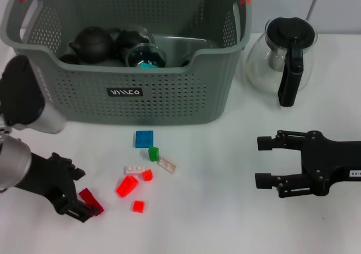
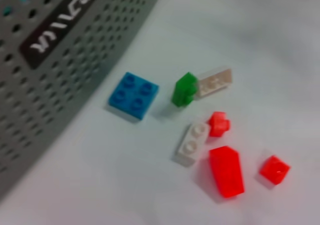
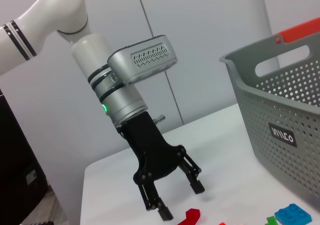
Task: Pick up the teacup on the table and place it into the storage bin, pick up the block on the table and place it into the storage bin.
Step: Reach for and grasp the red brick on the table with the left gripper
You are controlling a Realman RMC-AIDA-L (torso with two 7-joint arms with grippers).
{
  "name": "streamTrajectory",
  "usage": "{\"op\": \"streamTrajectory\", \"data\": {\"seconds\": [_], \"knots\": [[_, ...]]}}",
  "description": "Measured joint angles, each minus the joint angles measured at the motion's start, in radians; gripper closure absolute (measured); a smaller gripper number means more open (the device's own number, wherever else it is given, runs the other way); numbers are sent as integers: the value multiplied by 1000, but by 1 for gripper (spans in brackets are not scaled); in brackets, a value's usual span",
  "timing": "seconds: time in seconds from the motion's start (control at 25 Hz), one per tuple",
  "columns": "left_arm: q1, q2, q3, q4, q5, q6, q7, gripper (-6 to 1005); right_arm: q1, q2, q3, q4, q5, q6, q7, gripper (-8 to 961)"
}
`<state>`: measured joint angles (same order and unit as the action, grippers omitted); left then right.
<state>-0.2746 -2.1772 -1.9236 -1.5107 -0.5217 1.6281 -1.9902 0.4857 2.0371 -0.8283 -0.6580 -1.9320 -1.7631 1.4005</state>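
Now, left end effector (image 1: 84, 204): low over the table (image 1: 225, 220), fingers apart, dark red block (image 1: 90, 198) between the tips, not clamped.
Right end effector (image 1: 261, 162): fingers spread wide, holds nothing, near the table's right side.
Loose blocks: blue block (image 1: 144, 139), green block (image 1: 153, 153), white and red pieces just right of the left end effector.
Storage bin (image 1: 169, 96): behind the blocks; dark teapot (image 1: 93, 42) and cups inside.
Glass coffee pot (image 1: 285, 56): right of the bin.

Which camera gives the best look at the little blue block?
The left wrist view: the blue block shows close up, studs countable. The head view shows it small before the storage bin; the right wrist view has it low in the right corner.
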Motion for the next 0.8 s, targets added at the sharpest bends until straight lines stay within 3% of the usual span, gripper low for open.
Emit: {"op": "streamTrajectory", "data": {"seconds": [0.52, 0.8], "knots": [[-12, 1, 43, -27, 32, -19, -224, 122, -5, -2, 0, 0, -2, 3, -1, 39], [-15, -1, 130, -30, 118, -9, -314, 117, -7, -2, 0, 0, -2, 4, -11, 39]]}}
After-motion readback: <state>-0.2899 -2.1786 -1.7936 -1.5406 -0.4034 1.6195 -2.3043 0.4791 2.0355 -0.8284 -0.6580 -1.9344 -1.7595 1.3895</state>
